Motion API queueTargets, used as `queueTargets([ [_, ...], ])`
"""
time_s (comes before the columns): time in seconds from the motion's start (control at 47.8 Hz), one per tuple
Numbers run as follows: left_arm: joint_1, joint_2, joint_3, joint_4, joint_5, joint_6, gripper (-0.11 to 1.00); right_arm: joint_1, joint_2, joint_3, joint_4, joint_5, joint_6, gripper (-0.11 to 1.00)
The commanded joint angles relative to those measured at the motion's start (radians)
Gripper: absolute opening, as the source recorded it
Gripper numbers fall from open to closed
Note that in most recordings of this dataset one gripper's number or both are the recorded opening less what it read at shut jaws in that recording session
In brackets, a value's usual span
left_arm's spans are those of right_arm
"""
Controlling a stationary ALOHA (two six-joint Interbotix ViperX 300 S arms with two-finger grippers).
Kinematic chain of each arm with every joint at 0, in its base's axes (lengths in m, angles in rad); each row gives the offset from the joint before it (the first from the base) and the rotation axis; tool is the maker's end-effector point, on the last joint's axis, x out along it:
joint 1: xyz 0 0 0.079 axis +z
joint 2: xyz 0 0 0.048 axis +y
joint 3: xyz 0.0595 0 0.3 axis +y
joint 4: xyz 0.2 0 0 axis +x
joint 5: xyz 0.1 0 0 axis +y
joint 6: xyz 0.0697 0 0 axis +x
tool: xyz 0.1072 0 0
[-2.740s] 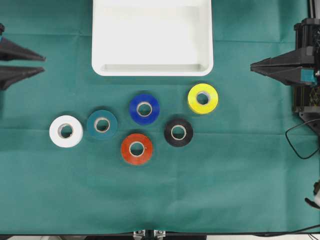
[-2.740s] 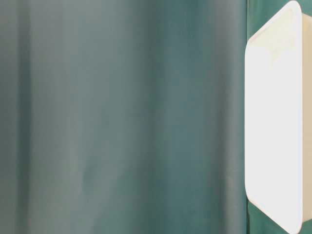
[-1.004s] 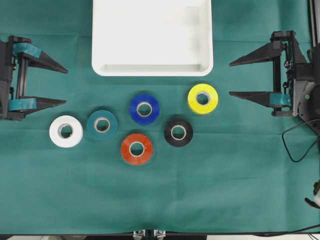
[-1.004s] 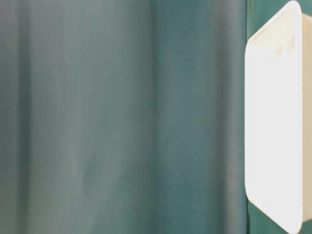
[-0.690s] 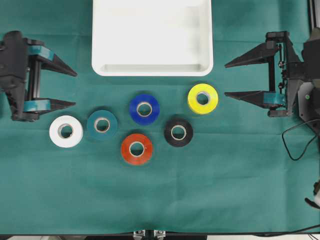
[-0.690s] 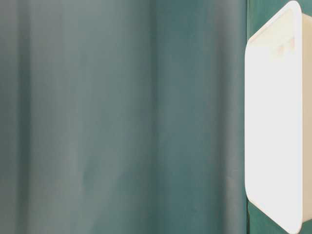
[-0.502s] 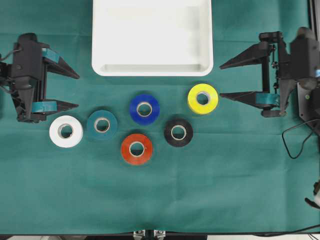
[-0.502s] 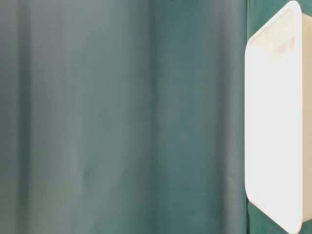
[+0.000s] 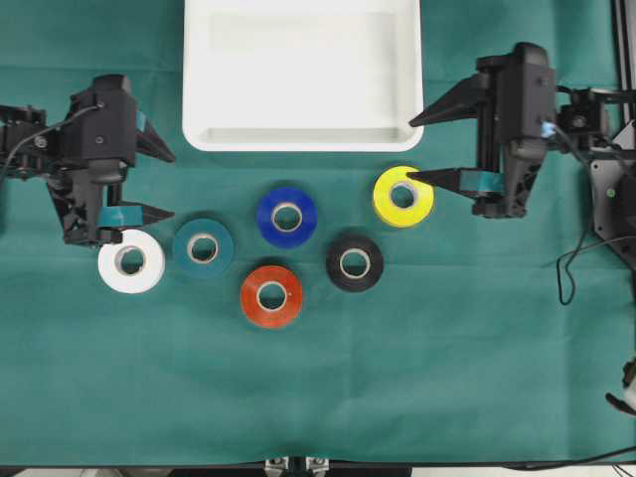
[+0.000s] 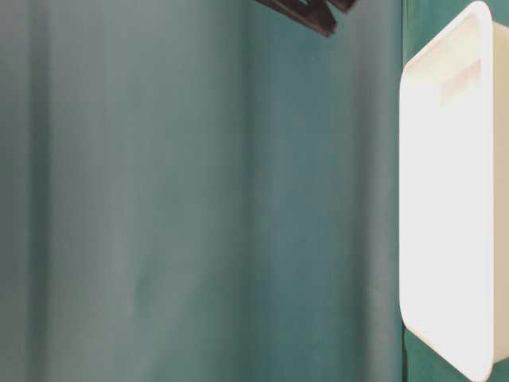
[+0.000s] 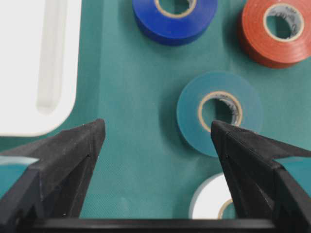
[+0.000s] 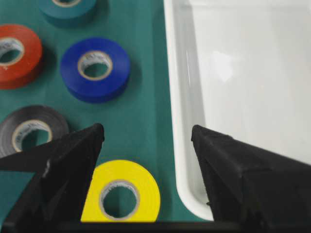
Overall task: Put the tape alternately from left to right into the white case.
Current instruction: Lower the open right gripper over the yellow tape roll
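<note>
Green cloth point(image 9: 447, 378) covers the surface, with faint fold lines running across it. A black cable point(image 9: 576, 268) loops over the cloth at the right edge. At the bottom edge, centre, a small metal fitting point(image 9: 295, 464) pokes into view. In the table-level view the cloth fills most of the frame as a blurred green expanse with soft vertical creases.

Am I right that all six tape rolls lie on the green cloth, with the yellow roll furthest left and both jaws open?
Not quite: the overhead view shows the white tape roll furthest left; the yellow tape roll lies furthest right. All six are on the green cloth, and both jaws are open.
</note>
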Motion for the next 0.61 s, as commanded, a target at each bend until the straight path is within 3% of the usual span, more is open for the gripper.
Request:
queueTargets([
  [0.0, 0.003, 0.011, -0.038, -0.002, 0.005, 0.000, 0.76, -0.006, 0.032, -0.046, 0.000, 0.020, 0.000, 0.81],
  [0.314, 0.023, 0.029, -0.064, 0.000, 0.005, 0.003, 0.76, -0.011, 0.172, -0.129, -0.017, 0.060, -0.003, 0.81],
  [0.586, 0.028, 0.029, -0.063, -0.002, 0.006, 0.002, 0.76, -0.011, 0.199, -0.160, -0.029, 0.074, 0.000, 0.80],
])
